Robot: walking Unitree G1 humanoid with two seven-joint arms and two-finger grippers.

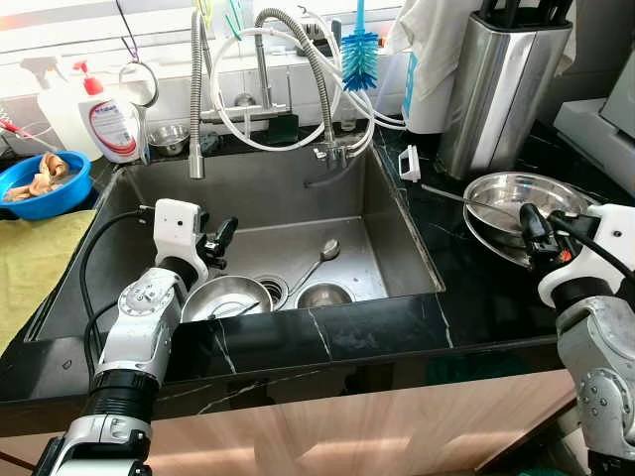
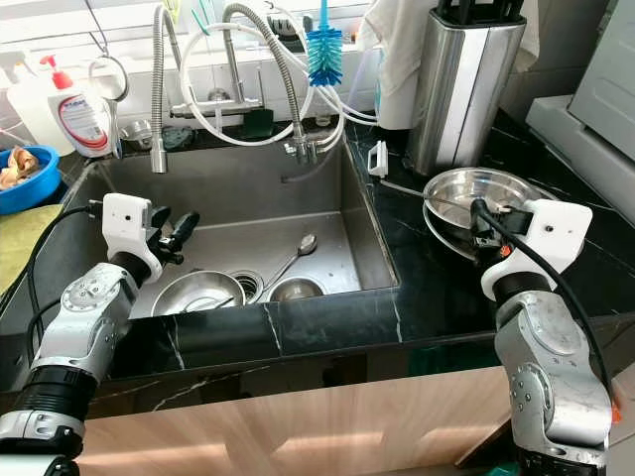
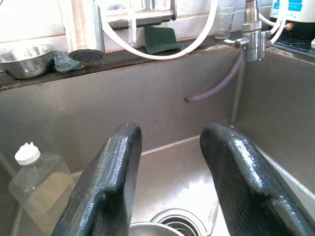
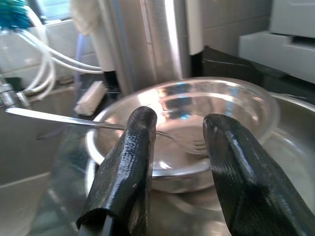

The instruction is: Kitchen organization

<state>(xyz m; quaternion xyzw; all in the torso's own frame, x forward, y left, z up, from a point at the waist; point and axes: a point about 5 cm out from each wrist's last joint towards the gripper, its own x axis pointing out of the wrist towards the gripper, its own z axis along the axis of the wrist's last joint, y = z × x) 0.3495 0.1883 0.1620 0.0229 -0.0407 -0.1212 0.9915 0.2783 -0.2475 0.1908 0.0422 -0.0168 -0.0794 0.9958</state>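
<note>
Right gripper (image 4: 172, 162) jaws parted, empty, before steel bowl (image 4: 216, 105) holding fork (image 4: 189, 142), left gripper (image 3: 170, 182) jaws parted, empty, over sink (image 3: 162, 98)

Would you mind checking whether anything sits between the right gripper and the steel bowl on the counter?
Nothing visible does. The right gripper, fingers open, hovers right at the near rim of the steel bowl. A fork rests inside the bowl, its handle sticking out toward the sink.

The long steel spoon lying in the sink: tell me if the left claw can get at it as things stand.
Probably yes: the left claw hangs open inside the steel sink, and the long steel spoon lies uncovered beside the drain with nothing between them.
</note>
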